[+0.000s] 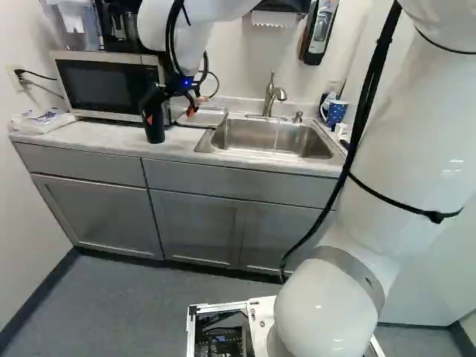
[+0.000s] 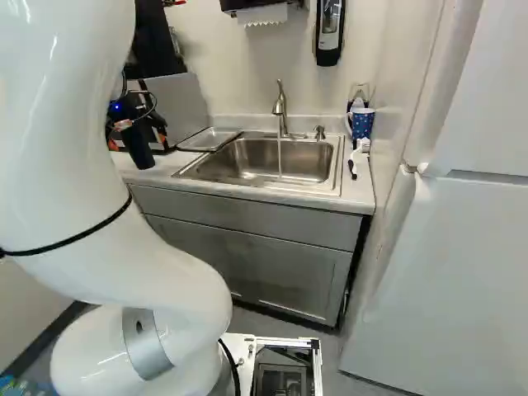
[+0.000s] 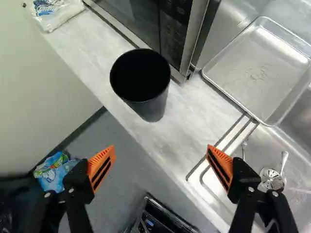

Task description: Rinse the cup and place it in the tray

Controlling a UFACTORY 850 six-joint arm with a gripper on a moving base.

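clearly | black cup (image 3: 154,106) upright, ahead of end effector (image 1: 172,114) | fingers wide apart, gripping nothing

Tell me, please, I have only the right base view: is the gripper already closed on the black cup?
Observer: No. The wrist view shows the gripper open, with the cup ahead of its fingers, not between them.

Operator: Thank you. And is something lying on the counter at the far side of the microwave? The arm hides this part from me.

Observer: Yes, the left base view shows a plastic bag on the counter, between the microwave and the wall.
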